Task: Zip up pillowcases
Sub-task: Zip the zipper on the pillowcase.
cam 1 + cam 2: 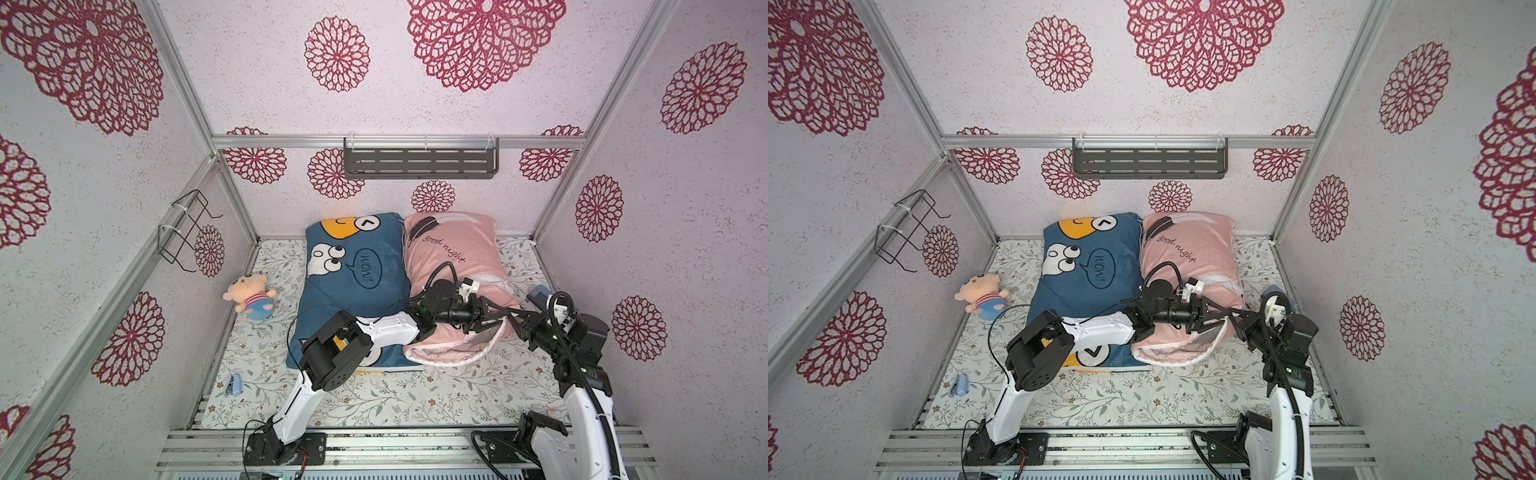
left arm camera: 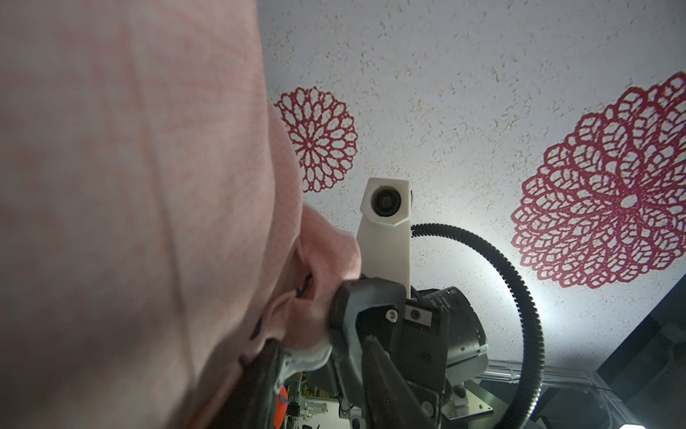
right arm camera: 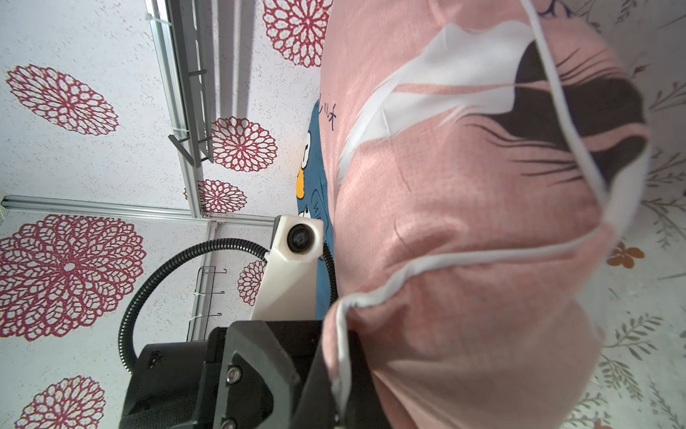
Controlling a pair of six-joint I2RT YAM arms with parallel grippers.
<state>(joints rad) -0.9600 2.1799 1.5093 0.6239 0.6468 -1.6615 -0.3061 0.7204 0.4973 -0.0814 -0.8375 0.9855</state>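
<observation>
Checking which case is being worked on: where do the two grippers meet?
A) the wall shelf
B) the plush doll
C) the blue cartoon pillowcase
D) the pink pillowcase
D: in a top view the left gripper and right gripper meet at the near end of the pink pillowcase.

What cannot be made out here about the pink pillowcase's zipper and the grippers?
- Zipper slider of the pink pillowcase: in no view; in both top views the left gripper and right gripper cover a near corner.
- Left gripper's grip: fabric hides its fingertips in the right wrist view.
- Blue object: mostly behind the right arm.
</observation>
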